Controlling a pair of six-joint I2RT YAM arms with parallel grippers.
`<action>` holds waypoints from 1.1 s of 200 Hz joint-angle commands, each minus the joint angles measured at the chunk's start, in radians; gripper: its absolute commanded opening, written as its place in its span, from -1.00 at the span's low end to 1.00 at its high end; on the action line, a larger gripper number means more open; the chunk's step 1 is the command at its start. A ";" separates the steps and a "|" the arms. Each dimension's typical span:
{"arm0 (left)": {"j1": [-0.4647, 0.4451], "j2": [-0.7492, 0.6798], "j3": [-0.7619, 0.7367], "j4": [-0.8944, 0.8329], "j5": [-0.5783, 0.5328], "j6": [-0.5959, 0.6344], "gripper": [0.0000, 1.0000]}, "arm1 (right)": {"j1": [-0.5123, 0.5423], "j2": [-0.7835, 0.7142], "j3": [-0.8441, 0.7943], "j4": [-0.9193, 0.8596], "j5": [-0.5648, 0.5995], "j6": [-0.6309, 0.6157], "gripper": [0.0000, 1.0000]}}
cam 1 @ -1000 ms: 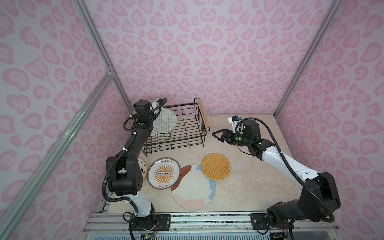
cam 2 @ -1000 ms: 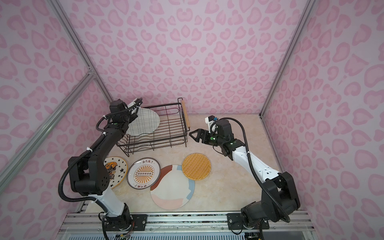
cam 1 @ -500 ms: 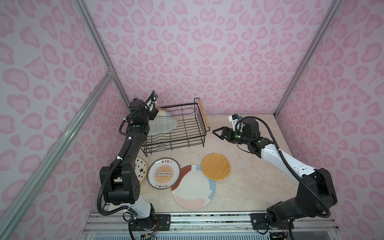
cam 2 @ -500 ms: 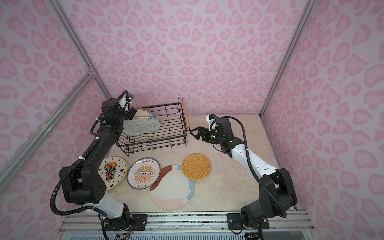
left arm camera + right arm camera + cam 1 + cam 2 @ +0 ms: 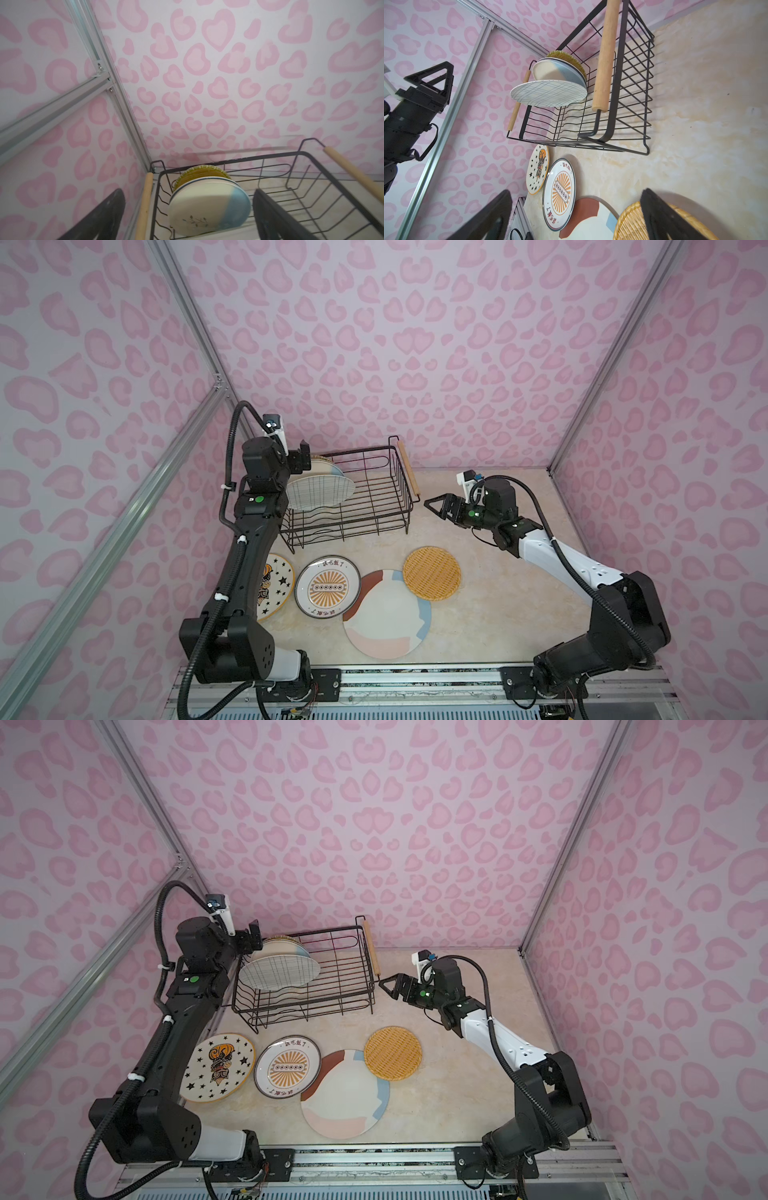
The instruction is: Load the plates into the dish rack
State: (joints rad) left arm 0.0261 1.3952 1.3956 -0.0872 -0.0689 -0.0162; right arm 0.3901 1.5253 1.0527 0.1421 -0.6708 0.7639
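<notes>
The dish rack (image 5: 353, 526) sits just below the left gripper (image 5: 302, 457), whose jaws are spread wide with nothing between them. The rack's far handle lies just beside the tips of the right gripper (image 5: 432, 506), which is also spread and empty.

The pastel plate (image 5: 386, 614) lies flat, well below the right gripper. The orange woven plate (image 5: 432, 572) overlaps its edge.

The grid plate (image 5: 320, 491) leans in the rack right under the left gripper, against a blue-cream plate (image 5: 207, 207). It seems tilted rather than seated in a slot, though the wires hide its foot.

The left arm should pull straight up and away so that no finger clips that loose rim. The woven plate, being on top, is probably the sensible next pick.

A second ago the left gripper was already open by the grid plate in the rack. It has since moved up and the plate has tipped. The right gripper has barely shifted.
</notes>
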 commanded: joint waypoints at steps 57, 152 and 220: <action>0.007 -0.170 -0.357 -0.126 0.287 -0.552 0.87 | -0.034 0.067 0.116 -0.034 0.037 -0.047 0.87; 0.130 0.117 -0.187 -0.036 0.320 -0.727 0.45 | -0.030 0.060 0.064 0.071 0.019 -0.008 0.86; 0.162 -0.009 -0.244 -0.007 0.306 -0.779 0.57 | -0.034 0.058 0.041 0.109 -0.016 0.011 0.86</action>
State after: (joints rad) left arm 0.1730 1.4452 1.1633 -0.1101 0.3088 -0.7403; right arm 0.3569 1.5833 1.1004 0.2111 -0.6643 0.7677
